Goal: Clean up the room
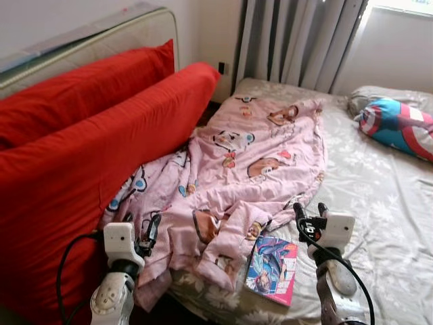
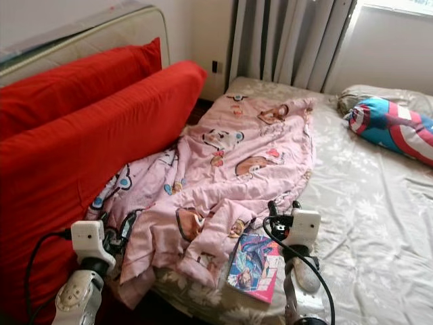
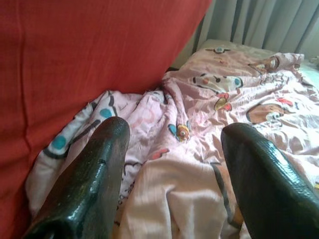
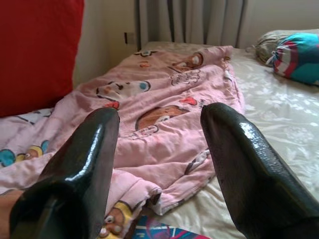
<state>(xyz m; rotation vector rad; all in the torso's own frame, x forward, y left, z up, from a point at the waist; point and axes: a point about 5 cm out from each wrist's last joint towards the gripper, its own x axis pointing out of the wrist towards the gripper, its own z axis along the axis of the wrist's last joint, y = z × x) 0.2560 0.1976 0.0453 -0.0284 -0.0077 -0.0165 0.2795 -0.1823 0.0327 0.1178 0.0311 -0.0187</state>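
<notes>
A crumpled pink cartoon-print blanket lies across the near left part of the bed, one corner hanging over the edge. A colourful book rests on the sheet beside its lower hem. My left gripper hovers open over the blanket's hanging corner, nothing between its fingers. My right gripper is open above the sheet just right of the blanket's edge, near the book. Its fingers frame the blanket.
Two large red cushions lean against the headboard on the left. A blue, red and white shield-print pillow lies at the far right of the grey floral sheet. Grey curtains hang behind.
</notes>
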